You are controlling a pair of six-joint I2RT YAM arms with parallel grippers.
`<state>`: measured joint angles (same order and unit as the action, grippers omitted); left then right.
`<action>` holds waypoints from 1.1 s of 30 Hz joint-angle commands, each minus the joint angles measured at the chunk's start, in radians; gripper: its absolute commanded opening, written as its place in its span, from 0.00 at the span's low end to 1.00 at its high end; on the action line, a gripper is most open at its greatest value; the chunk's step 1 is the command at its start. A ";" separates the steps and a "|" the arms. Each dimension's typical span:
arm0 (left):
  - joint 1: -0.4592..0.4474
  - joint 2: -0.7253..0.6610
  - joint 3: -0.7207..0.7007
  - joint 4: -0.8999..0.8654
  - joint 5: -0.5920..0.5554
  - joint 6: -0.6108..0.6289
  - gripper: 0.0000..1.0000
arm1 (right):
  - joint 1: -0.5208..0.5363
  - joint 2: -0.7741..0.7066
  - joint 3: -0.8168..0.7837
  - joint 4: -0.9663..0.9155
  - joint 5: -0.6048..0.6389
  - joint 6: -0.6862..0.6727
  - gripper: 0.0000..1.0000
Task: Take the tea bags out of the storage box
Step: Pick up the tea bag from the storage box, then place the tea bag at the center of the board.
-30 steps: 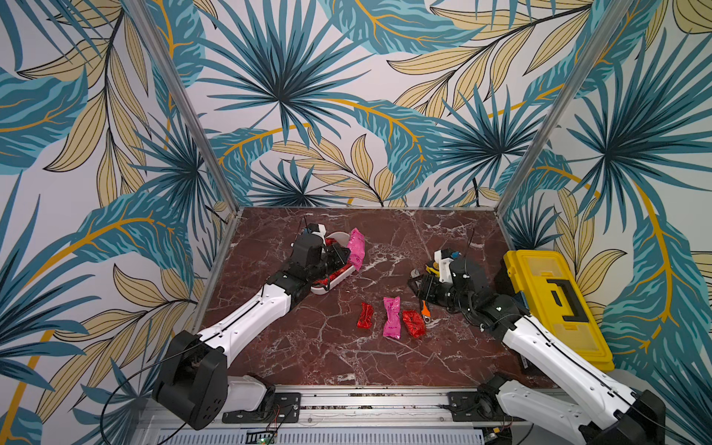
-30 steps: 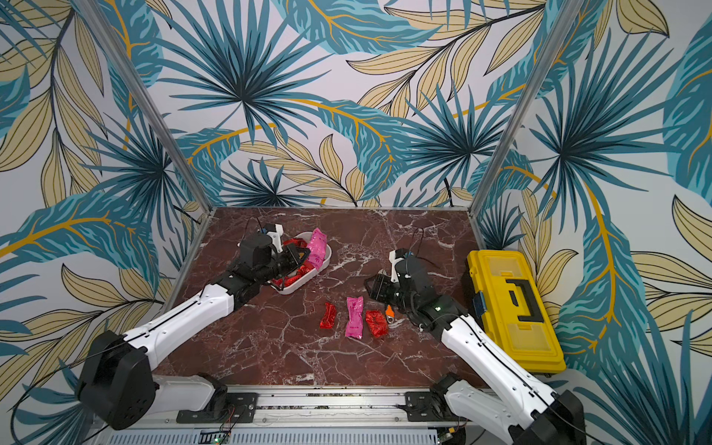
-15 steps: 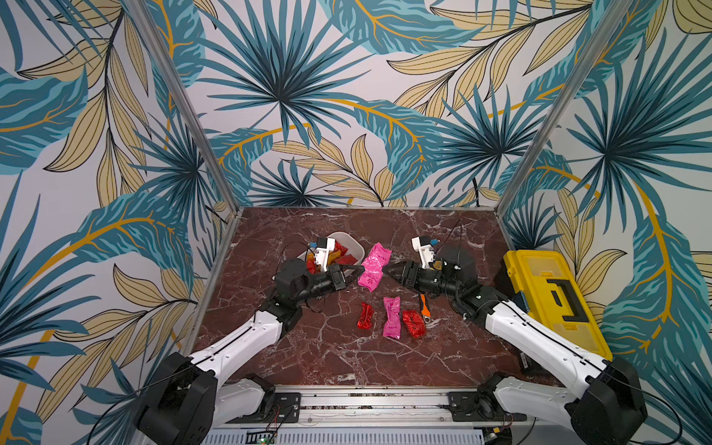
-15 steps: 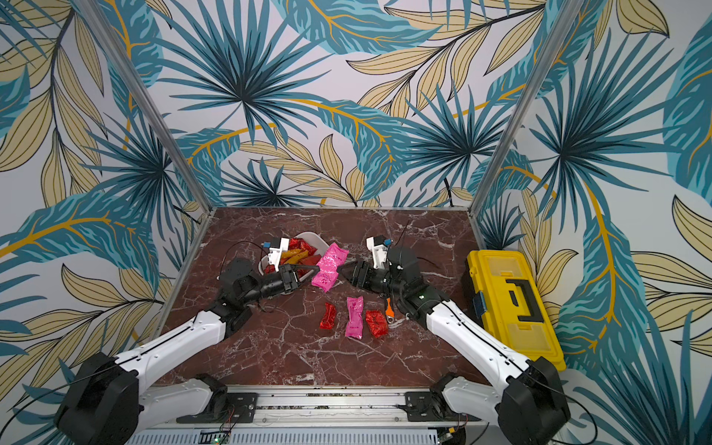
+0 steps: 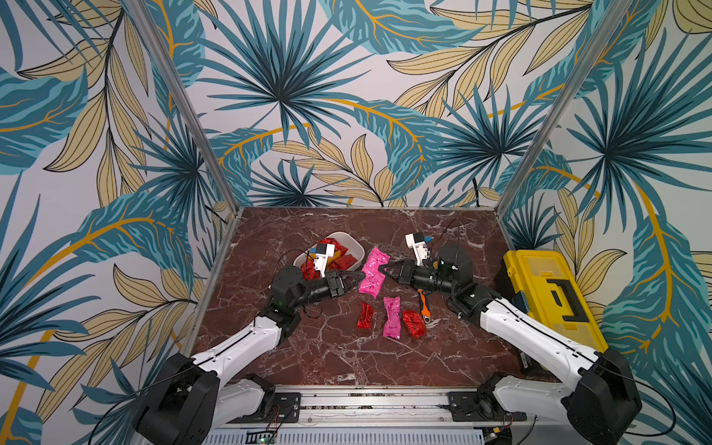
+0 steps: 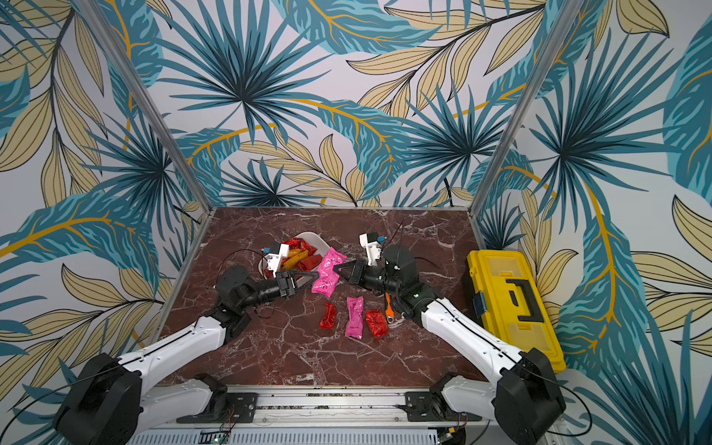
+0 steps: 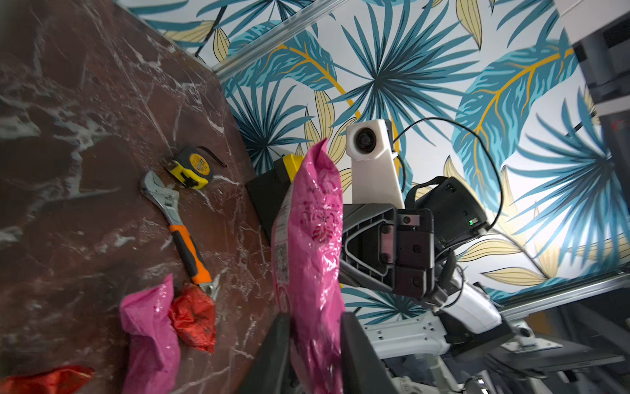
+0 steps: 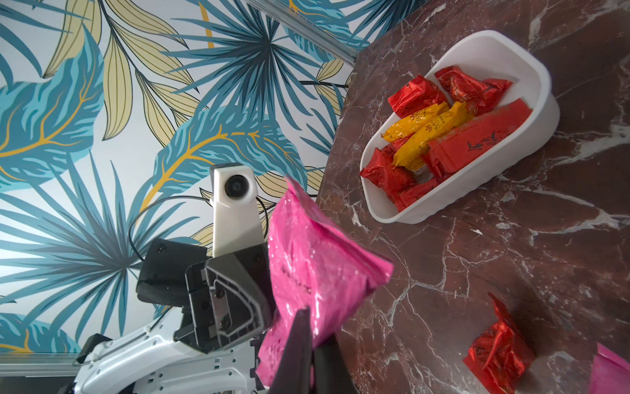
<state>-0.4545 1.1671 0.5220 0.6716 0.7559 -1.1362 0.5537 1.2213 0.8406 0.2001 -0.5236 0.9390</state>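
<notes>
The tea bags lay in three places. One pink tea bag [image 5: 371, 271] hung in the air over the marble table [image 5: 327, 358], between the two arms and just beside the storage box [image 5: 346, 235]. The right gripper [image 5: 381, 267] had its jaws pressed together on that sachet's edge; the right wrist view showed the foil [image 8: 317, 266] pinched between the dark fingers [image 8: 300, 341]. The left gripper [image 5: 360, 275] faced it from the opposite side with its jaws spread, one finger [image 7: 279, 341] on each side of the sachet's end [image 7: 313, 238]; whether they touched the foil could not be told.

The white box stood toward the back of the table, on the left arm's side. It held a heap of red sachets [image 8: 477, 88] with two yellow sachets [image 8: 422, 126] lying across them.

Nearer the front, three sachets lay in a row on the marble: a red one [image 5: 365, 316], a pink one [image 5: 392, 318] and a second red one [image 5: 414, 323], which touched the pink one in the left wrist view.

An orange-handled wrench [image 5: 424, 306] lay just beside the last red sachet, beneath the right arm, and a yellow tape measure [image 7: 191, 167] sat near its head. A yellow toolbox [image 5: 551, 293] stood at the table's right edge.
</notes>
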 commanded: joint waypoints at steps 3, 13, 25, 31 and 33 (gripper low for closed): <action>0.048 -0.108 -0.053 -0.087 -0.086 0.027 0.83 | 0.030 -0.004 -0.020 -0.064 0.090 -0.033 0.04; 0.123 -0.408 -0.027 -0.707 -0.702 0.151 0.93 | 0.235 0.192 0.071 -0.279 0.364 -0.106 0.02; 0.185 -0.427 0.034 -1.052 -0.865 0.254 0.84 | 0.357 0.559 0.347 -0.408 0.424 -0.139 0.03; 0.236 -0.323 0.099 -1.069 -0.773 0.336 0.80 | 0.377 0.656 0.413 -0.496 0.449 -0.154 0.03; 0.249 -0.289 0.118 -1.063 -0.748 0.355 0.79 | 0.381 0.668 0.417 -0.513 0.470 -0.160 0.04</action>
<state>-0.2268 0.8490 0.5812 -0.3702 -0.0380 -0.8471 0.9249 1.8778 1.2400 -0.2424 -0.0959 0.8047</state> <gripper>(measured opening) 0.793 0.082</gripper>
